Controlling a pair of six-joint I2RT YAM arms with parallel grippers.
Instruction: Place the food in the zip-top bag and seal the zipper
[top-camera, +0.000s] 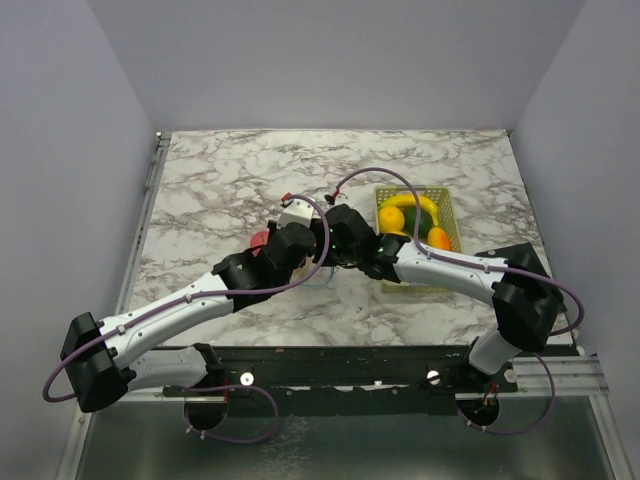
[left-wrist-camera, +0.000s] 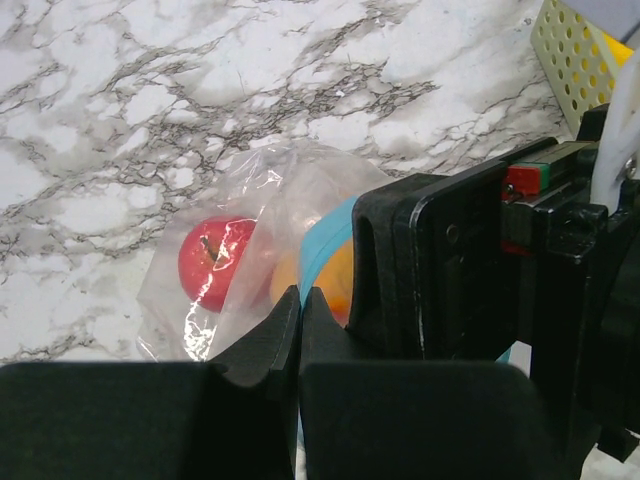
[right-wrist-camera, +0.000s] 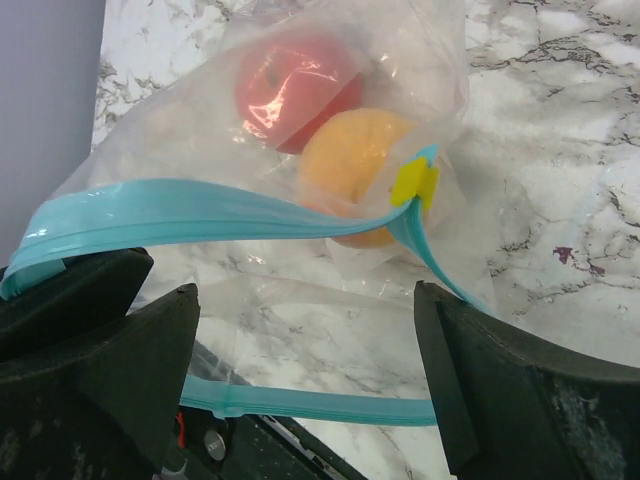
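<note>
**Bag mouth parted, two fruits inside**

The left gripper (left-wrist-camera: 300, 305) is seen clenched, its fingertips pressed together on the light blue zipper (left-wrist-camera: 322, 248) at the bag's mouth. The right gripper (right-wrist-camera: 305, 310) is released: its fingers are spread wide. One run of the zipper is stretched across just beyond them and a second run lies lower, between them, so the mouth is parted. A small yellow slider (right-wrist-camera: 415, 182) is carried at the 3 o'clock end of the upper run.

The bag (right-wrist-camera: 180, 140) is clear and crinkled, with glare on its folds. It is laid near the middle of the marble table (top-camera: 230, 170) and is mostly hidden under the two wrists in the top view. Two fruits are enclosed in it. An orange (right-wrist-camera: 350, 165) lies just behind the zipper, and a red apple (right-wrist-camera: 295, 88), its stem dimple showing, lies close beside it at 11 o'clock.

Farther off, at 3 o'clock of the bag in the top view, a pale yellow slotted basket (top-camera: 448, 205) is set. A banana (top-camera: 410, 203), a lemon (top-camera: 392, 219) and a second orange (top-camera: 438, 238) are seen in it.
</note>
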